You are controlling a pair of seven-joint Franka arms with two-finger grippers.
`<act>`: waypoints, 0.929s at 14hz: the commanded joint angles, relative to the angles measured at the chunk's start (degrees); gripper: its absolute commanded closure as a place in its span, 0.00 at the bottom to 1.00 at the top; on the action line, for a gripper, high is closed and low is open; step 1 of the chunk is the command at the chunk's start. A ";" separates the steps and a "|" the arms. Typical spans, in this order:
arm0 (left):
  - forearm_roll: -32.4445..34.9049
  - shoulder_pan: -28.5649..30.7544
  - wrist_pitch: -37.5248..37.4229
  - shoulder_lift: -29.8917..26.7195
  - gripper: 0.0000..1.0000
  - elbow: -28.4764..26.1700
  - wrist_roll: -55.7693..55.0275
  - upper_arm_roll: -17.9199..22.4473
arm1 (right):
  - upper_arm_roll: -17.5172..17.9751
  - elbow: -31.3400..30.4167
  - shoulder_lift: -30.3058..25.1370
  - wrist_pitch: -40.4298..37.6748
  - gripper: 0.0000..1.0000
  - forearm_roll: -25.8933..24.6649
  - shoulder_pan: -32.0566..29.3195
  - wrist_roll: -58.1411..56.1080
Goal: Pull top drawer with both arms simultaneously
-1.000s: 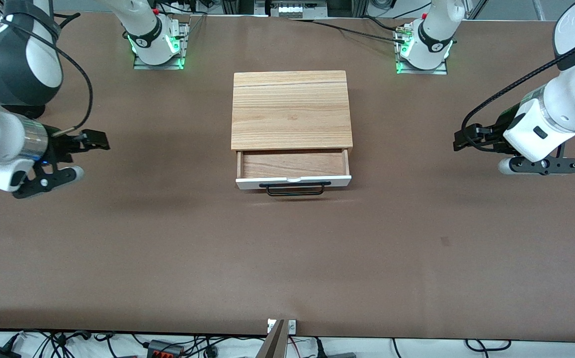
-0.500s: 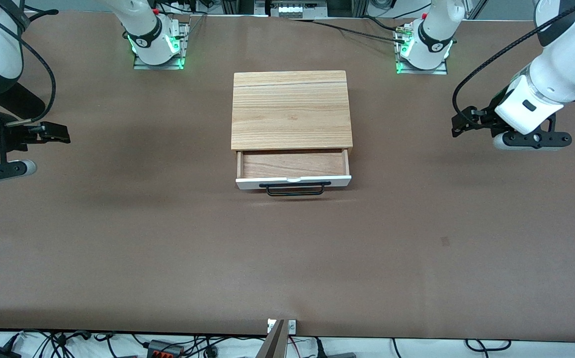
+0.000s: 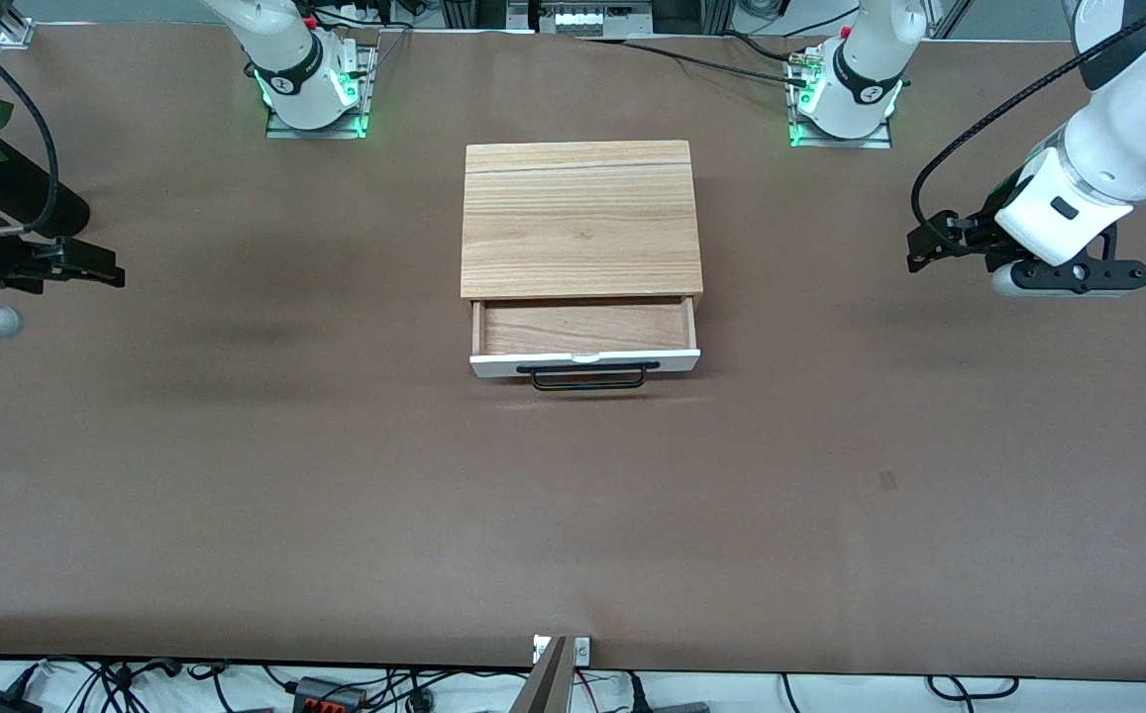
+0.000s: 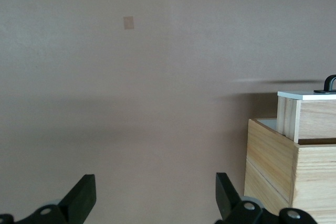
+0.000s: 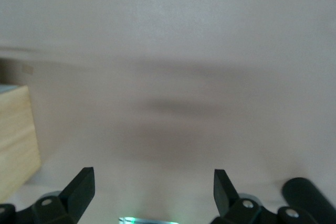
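The top drawer [image 3: 584,342] stands pulled out of the light wood-grain box [image 3: 580,218], showing its reddish-brown inside, white front panel and black bar handle [image 3: 587,374]. My left gripper [image 3: 924,253] is open and empty, up over the table at the left arm's end, well away from the drawer. My right gripper [image 3: 102,269] is open and empty over the right arm's end. The left wrist view shows the box [image 4: 278,166], the drawer's side [image 4: 310,116] and my open gripper [image 4: 155,198]. The right wrist view shows the box's corner [image 5: 16,140] and my open gripper [image 5: 152,192].
The brown table [image 3: 335,495] spreads wide around the box. The two arm bases [image 3: 310,84] [image 3: 845,94] with green lights stand at the table's top edge. Cables hang along the edge nearest the front camera.
The right arm has drawn away from the drawer toward its own end of the table and risen. The drawer has stayed pulled out, unmoved.
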 commanded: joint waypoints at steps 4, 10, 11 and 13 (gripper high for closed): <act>1.47 -1.07 0.15 -0.64 0.00 -0.51 1.38 0.81 | 5.28 -9.89 -10.84 4.01 0.00 -0.54 -4.31 6.23; 1.47 -1.07 -0.38 -0.64 0.00 -0.42 0.77 0.81 | 3.43 -9.19 -10.85 4.37 0.00 -0.09 -2.99 8.86; 1.47 -1.07 -0.47 -0.64 0.00 -0.42 0.77 0.81 | 3.34 -9.01 -10.50 4.45 0.00 -0.09 -2.99 9.57; 1.47 -1.16 -0.47 -0.64 0.00 -0.42 0.77 0.81 | 3.43 -8.22 -9.35 4.19 0.00 -0.01 -3.16 9.58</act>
